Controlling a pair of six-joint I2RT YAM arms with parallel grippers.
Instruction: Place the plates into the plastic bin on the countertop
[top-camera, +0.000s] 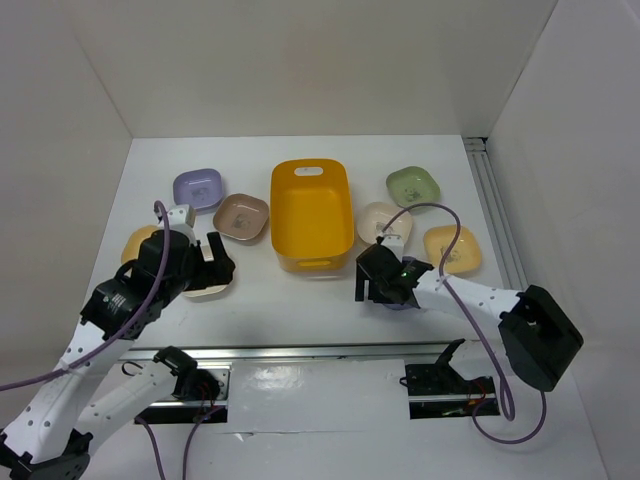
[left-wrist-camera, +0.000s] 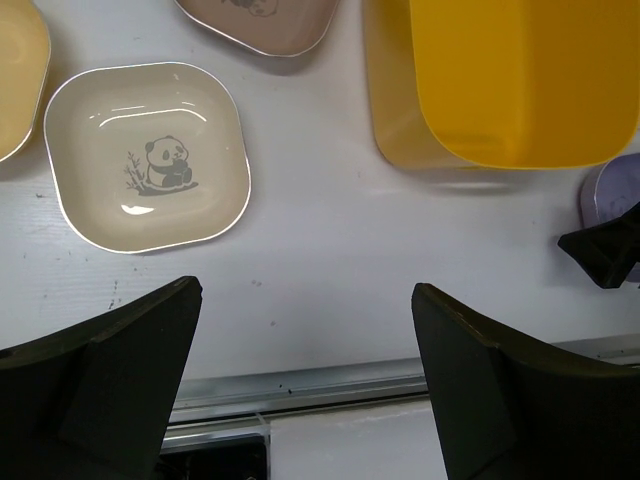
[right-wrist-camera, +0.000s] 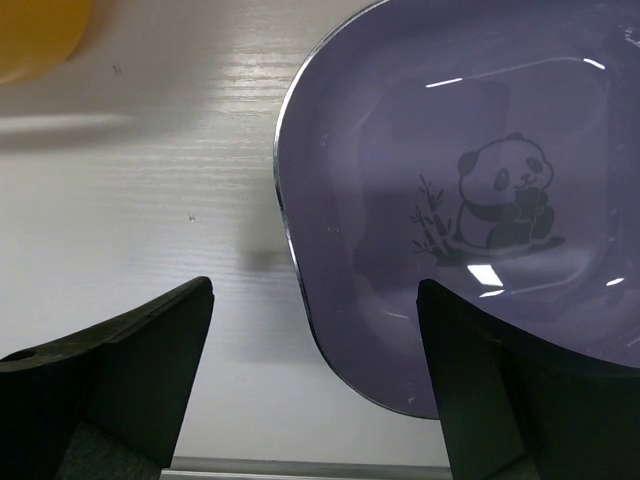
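Note:
The yellow-orange plastic bin (top-camera: 311, 215) stands mid-countertop; its near wall shows in the left wrist view (left-wrist-camera: 520, 80). My left gripper (top-camera: 220, 265) is open and empty (left-wrist-camera: 305, 290), just on the near side of a cream plate (left-wrist-camera: 147, 157) with a panda print. My right gripper (top-camera: 375, 290) is open (right-wrist-camera: 315, 288) low over a lavender plate (right-wrist-camera: 470, 200). The plate's left rim lies between the jaws, touching neither as far as I can see. In the top view that plate is mostly hidden under the gripper.
On the bin's left lie a lavender plate (top-camera: 197, 188), a brown-pink plate (top-camera: 241, 217) and a yellow-orange plate (top-camera: 137, 243). On its right lie a green plate (top-camera: 413, 185), a cream plate (top-camera: 382, 220) and a yellow-orange plate (top-camera: 452, 249). A metal rail (top-camera: 300, 352) runs along the near edge.

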